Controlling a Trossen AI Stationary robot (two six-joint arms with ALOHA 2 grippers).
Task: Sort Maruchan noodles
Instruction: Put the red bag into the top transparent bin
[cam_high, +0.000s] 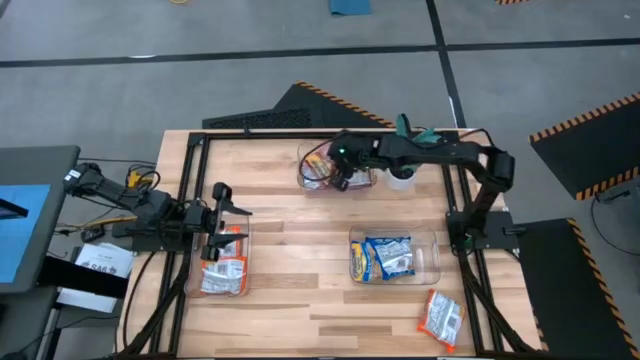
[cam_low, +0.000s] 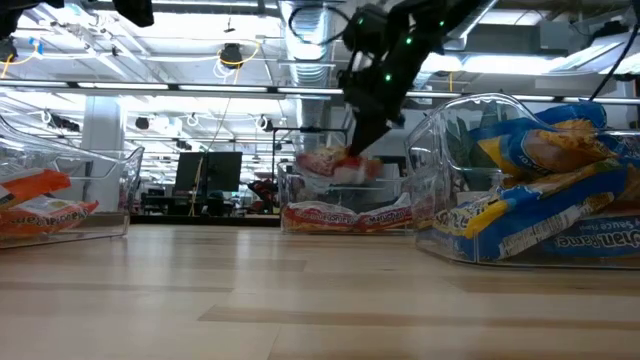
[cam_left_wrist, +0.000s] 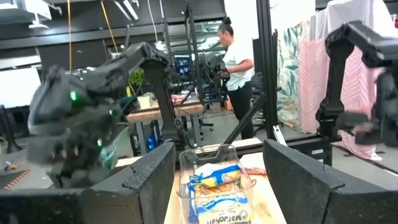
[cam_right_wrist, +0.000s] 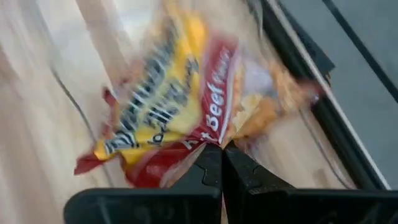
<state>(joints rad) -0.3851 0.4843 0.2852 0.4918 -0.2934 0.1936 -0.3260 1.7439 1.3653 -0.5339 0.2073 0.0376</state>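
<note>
From above, our right gripper (cam_high: 338, 172) hangs at upper centre of the frame over a clear bin (cam_high: 312, 180); our left gripper (cam_high: 222, 200) waits at left, fingers spread wide, above another bin (cam_high: 190, 268) on pale wooden planks (cam_high: 290, 290).

In the low view, a glossy red packet (cam_low: 335, 165) hangs at centre frame over that bin's red packets (cam_low: 350, 216).

The left wrist shows blue packets (cam_left_wrist: 214, 202) in a clear bin at lower centre, a person (cam_left_wrist: 236, 68) beyond.

On the right wrist, our fingers (cam_right_wrist: 208, 171) pinch the crinkled red-yellow beef packet.
</note>
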